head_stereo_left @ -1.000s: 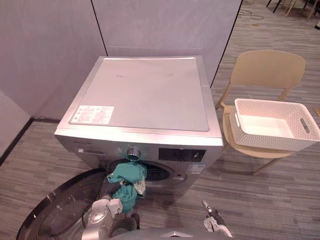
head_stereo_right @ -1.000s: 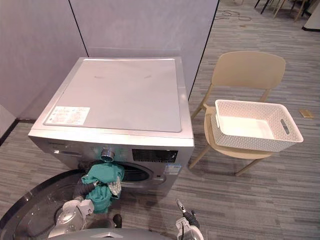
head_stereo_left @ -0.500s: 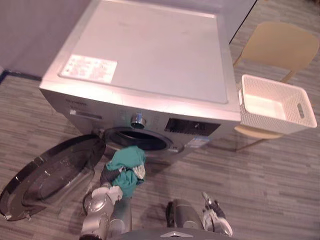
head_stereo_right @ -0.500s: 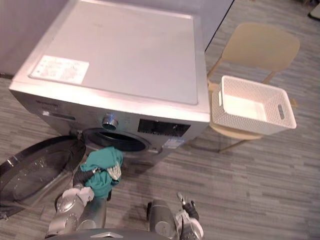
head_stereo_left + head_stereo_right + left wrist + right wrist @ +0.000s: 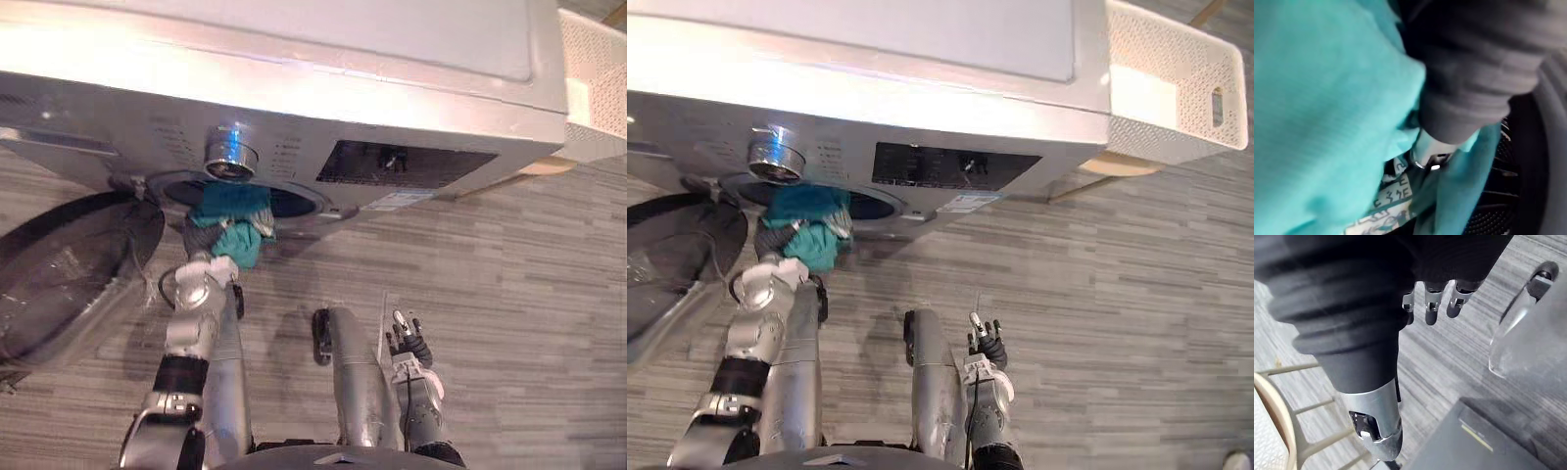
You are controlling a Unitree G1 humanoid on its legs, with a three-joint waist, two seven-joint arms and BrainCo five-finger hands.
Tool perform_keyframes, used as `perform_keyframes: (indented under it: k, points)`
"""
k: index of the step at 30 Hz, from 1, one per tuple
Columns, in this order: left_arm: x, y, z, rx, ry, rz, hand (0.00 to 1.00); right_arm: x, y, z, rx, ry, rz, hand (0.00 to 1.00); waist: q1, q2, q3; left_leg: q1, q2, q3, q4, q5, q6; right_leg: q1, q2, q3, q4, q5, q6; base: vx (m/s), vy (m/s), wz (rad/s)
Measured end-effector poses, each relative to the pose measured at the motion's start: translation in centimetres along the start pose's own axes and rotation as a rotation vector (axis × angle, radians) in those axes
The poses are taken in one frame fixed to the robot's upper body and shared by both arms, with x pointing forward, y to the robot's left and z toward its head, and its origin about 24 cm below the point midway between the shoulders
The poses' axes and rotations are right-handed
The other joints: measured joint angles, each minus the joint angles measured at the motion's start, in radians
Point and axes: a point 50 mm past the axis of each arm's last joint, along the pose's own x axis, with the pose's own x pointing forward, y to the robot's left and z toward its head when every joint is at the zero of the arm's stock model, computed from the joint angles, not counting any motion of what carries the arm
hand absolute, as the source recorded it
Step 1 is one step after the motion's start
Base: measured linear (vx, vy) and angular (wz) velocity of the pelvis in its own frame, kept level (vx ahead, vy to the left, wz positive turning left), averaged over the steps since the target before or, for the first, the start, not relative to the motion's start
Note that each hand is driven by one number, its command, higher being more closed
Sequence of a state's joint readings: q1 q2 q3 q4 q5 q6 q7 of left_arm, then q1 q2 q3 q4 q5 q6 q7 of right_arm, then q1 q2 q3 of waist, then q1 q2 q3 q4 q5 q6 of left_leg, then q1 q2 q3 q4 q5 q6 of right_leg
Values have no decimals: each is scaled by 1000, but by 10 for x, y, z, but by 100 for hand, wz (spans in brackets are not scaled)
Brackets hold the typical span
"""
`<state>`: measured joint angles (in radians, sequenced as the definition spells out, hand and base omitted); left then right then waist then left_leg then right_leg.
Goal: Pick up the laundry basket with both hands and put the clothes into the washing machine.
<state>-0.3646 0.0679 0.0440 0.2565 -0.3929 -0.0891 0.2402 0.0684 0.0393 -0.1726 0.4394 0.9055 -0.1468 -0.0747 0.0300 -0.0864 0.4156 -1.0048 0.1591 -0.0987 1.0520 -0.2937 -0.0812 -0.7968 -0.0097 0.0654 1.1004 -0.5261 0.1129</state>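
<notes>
Teal garment (image 5: 235, 241), bunched at the washing machine's drum mouth (image 5: 299, 203), looks soft, light and floppy, best gathered by a fistful mid-bundle. The left hand (image 5: 202, 235) carries it, its fingers buried in cloth, so I cannot tell its grip. The right hand (image 5: 406, 346) hangs low with fingers relaxed, empty.

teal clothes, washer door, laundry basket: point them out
teal clothes (image 5: 238, 243), left eye view, bunched middle.
washer door (image 5: 69, 274), left eye view, glass centre.
laundry basket (image 5: 1176, 59), right eye view, perforated side wall.

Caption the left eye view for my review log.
Left hand holds a teal garment at the open mouth of the washing machine; right hand hangs open.
</notes>
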Motion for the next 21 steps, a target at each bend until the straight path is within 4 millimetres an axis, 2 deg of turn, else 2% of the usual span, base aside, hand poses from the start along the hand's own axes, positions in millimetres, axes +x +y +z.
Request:
perform_keyframes:
  k: [5, 7, 9, 11, 14, 16, 17, 21]
  points:
    - [32, -9, 35, -15, -95, -4, 100, 0, 1, 2, 13, -8, 4, 0, -4, -7, 26, -112, 5, -31, 51, 2, -5, -101, 15, -18, 52, -6, -1, -42, -42, -4]
    - [48, -14, 55, 12, -139, -17, 100, 0, 1, 4, 18, -16, 4, 0, -7, -17, 46, -159, 6, -39, 75, 3, -7, -148, 19, -20, 80, -8, 0, -46, -24, -9]
    - [61, -21, 78, 26, -191, -34, 100, 1, -1, 5, 22, -20, -4, 0, -10, -30, 59, -201, 6, -43, 96, 3, -8, -189, 20, -21, 103, -11, 0, -46, -20, -7]
    - [76, -29, 110, 19, -254, -51, 100, 1, -3, 7, 47, -27, -15, 0, -22, -41, 74, -251, 7, -54, 121, 5, -12, -234, 26, -23, 124, -11, 1, -45, -16, -10]
    - [86, -42, 141, 48, -324, -82, 100, 1, -8, 3, 45, -14, -33, 0, -31, -48, 86, -280, 10, -59, 136, 6, -14, -259, 32, -24, 131, -10, 4, -17, -5, -10]
    - [87, -65, 172, 91, -409, -149, 100, 0, -13, 0, 48, 0, -55, 0, -34, -48, 86, -306, 16, -58, 146, 6, -13, -283, 37, -21, 132, -5, 11, 2, 3, -15]
    - [87, -71, 180, 102, -433, -166, 100, 0, -14, -1, 49, 3, -56, 0, -35, -48, 86, -311, 19, -58, 150, 5, -12, -287, 40, -20, 132, -4, 12, 8, 6, -18]
    - [77, -120, 248, 198, -628, -282, 100, -1, -21, -5, 46, 24, -81, 0, -50, -49, 86, -322, 32, -55, 154, 5, -11, -298, 51, -15, 123, 8, 15, 3, 0, -12]
